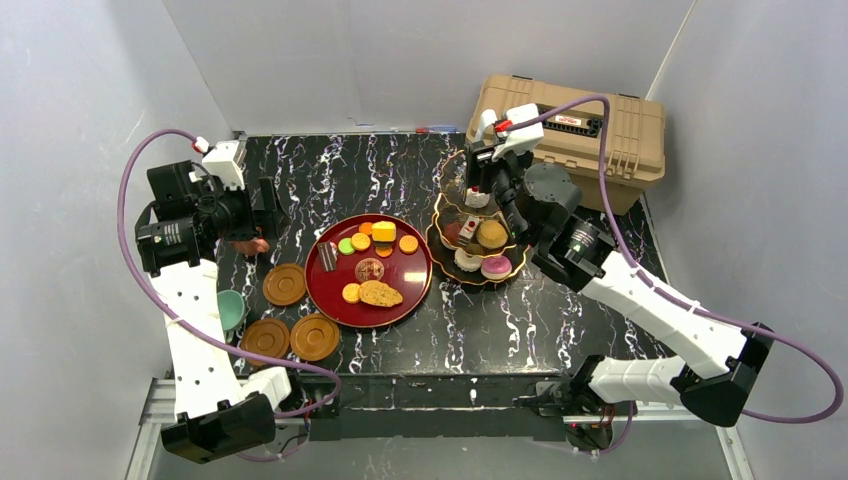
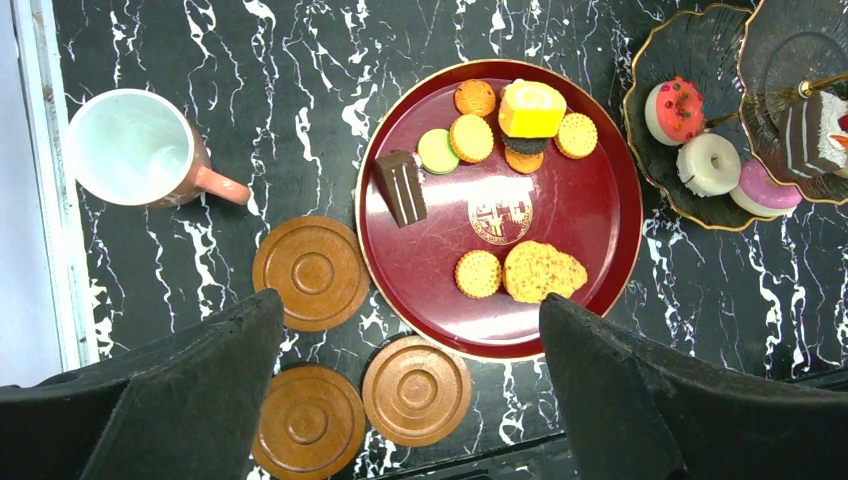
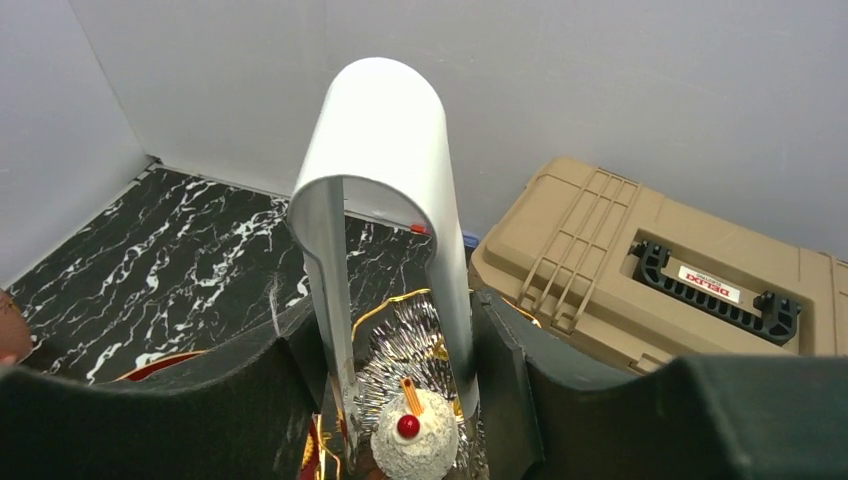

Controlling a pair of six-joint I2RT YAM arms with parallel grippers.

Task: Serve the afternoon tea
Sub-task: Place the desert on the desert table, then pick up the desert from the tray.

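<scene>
1. While the right gripper [image 3: 400, 330] hangs over the stand [image 2: 700, 50] toward the table's [image 1: 560, 330] far right corner, its fingers are closed part-way on the tongs [image 3: 385, 130], pressing both arms.
2. Between the tong tips sits a cupcake [image 3: 415, 445] with a red cherry, at the top tier. I cannot tell whether it rests on the glass.
3. As I read it, the step in hand is setting this cupcake on the top tier, with more pastries to follow.
4. The lower tiers already carry doughnuts and cakes. The tray [image 2: 590, 200] at the table's middle holds biscuits, a chocolate slice and a yellow roll.
5. The left gripper [image 2: 408, 298] hovers over the table's left side, jaws wide apart, holding nothing.
6. The pink cup [image 2: 130, 150] stands by the left edge, on no saucer. The teal cup [image 1: 231, 310] is closer to the near left corner. Three saucers [image 2: 312, 272] lie bare beside the tray.
7. Next, I judge, the tongs need easing apart so the cupcake stays put. Then they need a straight lift clear of the stand's rims before going back to the tray.
8. Setting the cups on saucers looks not yet done.
</scene>
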